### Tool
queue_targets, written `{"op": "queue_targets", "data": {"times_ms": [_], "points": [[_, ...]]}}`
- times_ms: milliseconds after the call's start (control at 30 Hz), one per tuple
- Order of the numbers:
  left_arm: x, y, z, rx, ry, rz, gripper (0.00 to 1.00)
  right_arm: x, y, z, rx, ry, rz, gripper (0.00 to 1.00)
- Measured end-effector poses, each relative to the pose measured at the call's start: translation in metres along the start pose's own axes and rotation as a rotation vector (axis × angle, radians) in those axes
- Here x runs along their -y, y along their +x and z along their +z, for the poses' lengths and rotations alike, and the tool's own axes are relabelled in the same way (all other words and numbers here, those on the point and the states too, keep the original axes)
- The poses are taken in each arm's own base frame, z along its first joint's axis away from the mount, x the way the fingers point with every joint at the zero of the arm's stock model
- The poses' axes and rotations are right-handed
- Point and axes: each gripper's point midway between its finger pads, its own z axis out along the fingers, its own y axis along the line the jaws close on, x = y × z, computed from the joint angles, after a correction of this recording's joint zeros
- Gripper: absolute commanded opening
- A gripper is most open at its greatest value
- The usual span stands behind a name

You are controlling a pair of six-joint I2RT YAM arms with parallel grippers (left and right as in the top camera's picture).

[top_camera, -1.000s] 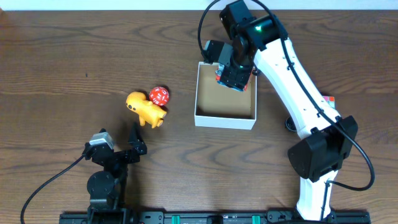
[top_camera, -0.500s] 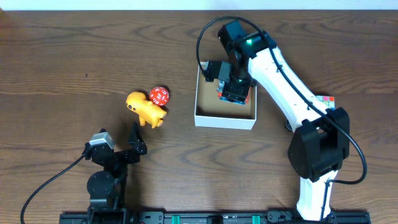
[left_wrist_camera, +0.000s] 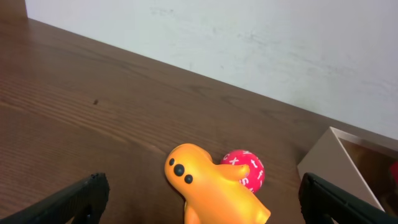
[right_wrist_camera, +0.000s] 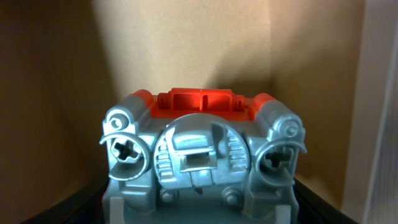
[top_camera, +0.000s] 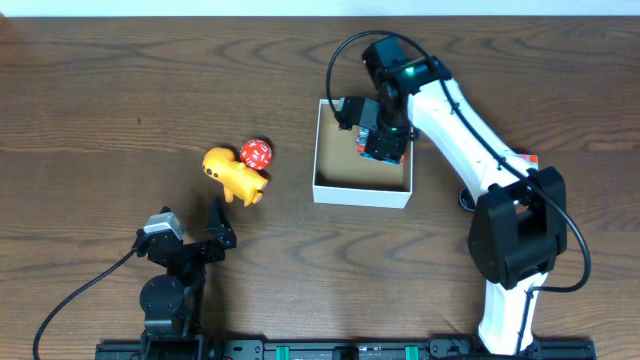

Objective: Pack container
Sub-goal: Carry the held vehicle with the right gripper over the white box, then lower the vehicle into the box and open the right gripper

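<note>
Overhead and 2 wrist views of a dark wood-grain worktop (top_camera: 100, 100).

The container (top_camera: 360, 194), a small square open-topped cardboard box with white outer walls and a brown inside, stands right of centre on the worktop. The right end effector (top_camera: 383, 143) reaches down into its far right corner.

In the right wrist view, a silver-and-red moulded plastic toy (right_wrist_camera: 202, 155) fills the frame between brown cardboard walls. The right end effector appears clamped on this toy, its jaws partly apart around the toy's body. Whether the toy touches the box floor cannot be told.

The left end effector (top_camera: 190, 228) is held raised at the near left of the worktop, well apart from the container. Its 2 fingers (left_wrist_camera: 81, 196) are spread wide with nothing between them.

A glossy yellow duck-like figure (top_camera: 233, 175) lies on the worktop left of the container, with 3 black dots on its head end in the left wrist view. A red ball with white marks (top_camera: 256, 153) touches its far side, between the figure and the container. Both lie outside the box.

A pale wall (left_wrist_camera: 249, 50) runs behind the worktop's far edge.
</note>
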Motion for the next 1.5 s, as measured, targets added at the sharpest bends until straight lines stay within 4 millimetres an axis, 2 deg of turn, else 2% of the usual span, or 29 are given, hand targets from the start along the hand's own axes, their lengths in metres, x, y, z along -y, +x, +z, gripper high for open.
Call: {"op": "queue_targets", "data": {"times_ms": [133,367,900,1267,1500], "points": [[0.000,0.000,0.000,0.000,0.000,0.000,0.98,0.007,0.005,0.000,0.004,0.007,-0.013,0.37],[0.000,0.000,0.000,0.000,0.000,0.000,0.98,0.016,-0.001,0.000,0.036,0.040,-0.040,0.40],[0.000,0.000,0.000,0.000,0.000,0.000,0.98,0.010,-0.009,0.001,0.083,0.009,-0.085,0.42],[0.000,0.000,0.000,0.000,0.000,0.000,0.98,0.004,-0.003,0.032,0.042,-0.051,-0.123,0.41],[0.000,0.000,0.000,0.000,0.000,0.000,0.98,0.010,0.002,0.032,0.043,-0.045,-0.117,0.42]]}}
